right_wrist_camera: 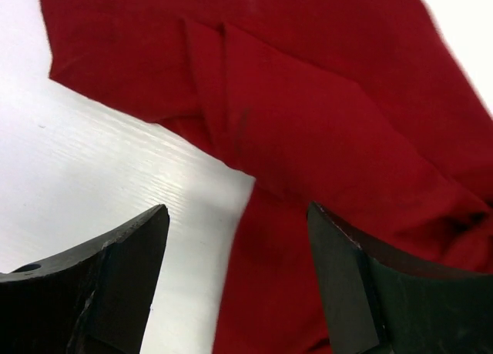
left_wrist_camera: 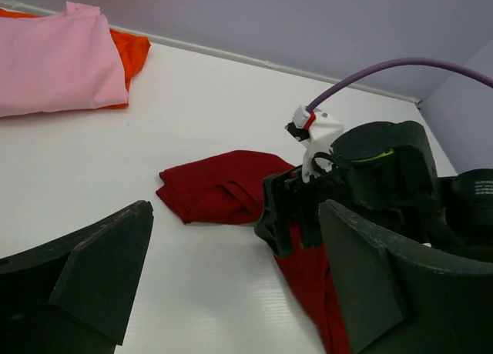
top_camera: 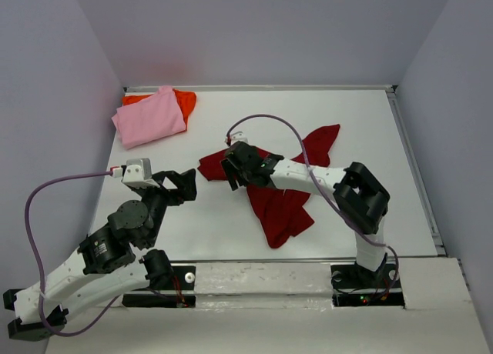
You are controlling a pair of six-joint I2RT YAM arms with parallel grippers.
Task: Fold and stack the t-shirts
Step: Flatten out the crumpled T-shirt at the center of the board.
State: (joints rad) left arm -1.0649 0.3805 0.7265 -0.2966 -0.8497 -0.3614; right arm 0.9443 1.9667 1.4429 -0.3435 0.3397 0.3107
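The dark crimson t-shirt (top_camera: 281,204) lies crumpled in the middle of the table; it also shows in the left wrist view (left_wrist_camera: 219,186) and fills the right wrist view (right_wrist_camera: 323,123). My right gripper (top_camera: 231,173) is open, low over the shirt's left edge, with the cloth between its fingertips (right_wrist_camera: 347,277). My left gripper (top_camera: 185,183) is open and empty over bare table, just left of the shirt (left_wrist_camera: 231,285). The light pink t-shirt (top_camera: 149,117) lies folded on the bright orange-red t-shirt (top_camera: 185,101) at the far left corner.
The white table (top_camera: 347,123) has a raised rim (top_camera: 408,161) along its back and right sides. Grey walls stand close around it. A purple cable (top_camera: 269,121) loops above the right arm.
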